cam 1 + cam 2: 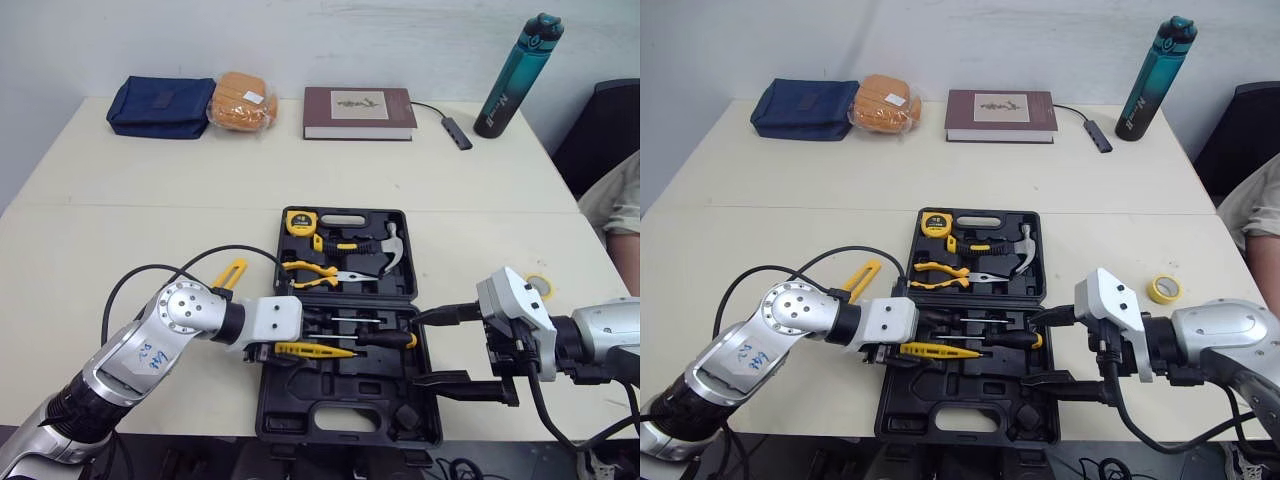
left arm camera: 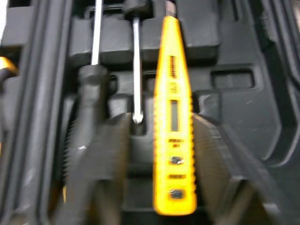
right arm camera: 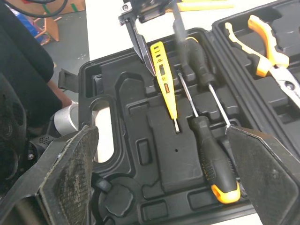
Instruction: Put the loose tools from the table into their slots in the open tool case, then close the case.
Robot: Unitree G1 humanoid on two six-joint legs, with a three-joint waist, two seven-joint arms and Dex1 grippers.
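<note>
Through my head camera, the open black plastic tool case (image 1: pixel 280 400) lay on the pale table (image 1: pixel 150 220) straight in front of me. My left gripper (image 1: pixel 278 350) sat low over the near half of the case, its fingers parted on either side of the slim yellow tester pen (image 1: pixel 318 350). The pen lay in the tray just beside the black-handled screwdriver with the orange end (image 1: pixel 385 338). My right gripper (image 1: pixel 455 350) hung at the case's right edge, spread wide and holding nothing. A flat yellow tool (image 1: pixel 230 272) lay on the table just left of the case, and a yellow roll of tape (image 1: pixel 538 287) lay to its right. The far half held a yellow tape measure (image 1: pixel 300 222), a steel hammer (image 1: pixel 390 250) and yellow-handled pliers (image 1: pixel 315 275). From my left wrist, the pen ran between my two black fingers (image 2: pixel 108 159), with a clear gap on one side; I could not tell whether the other finger touched it. From my right wrist, my ridged pads (image 3: pixel 70 168) stood far apart over the tray.
</note>
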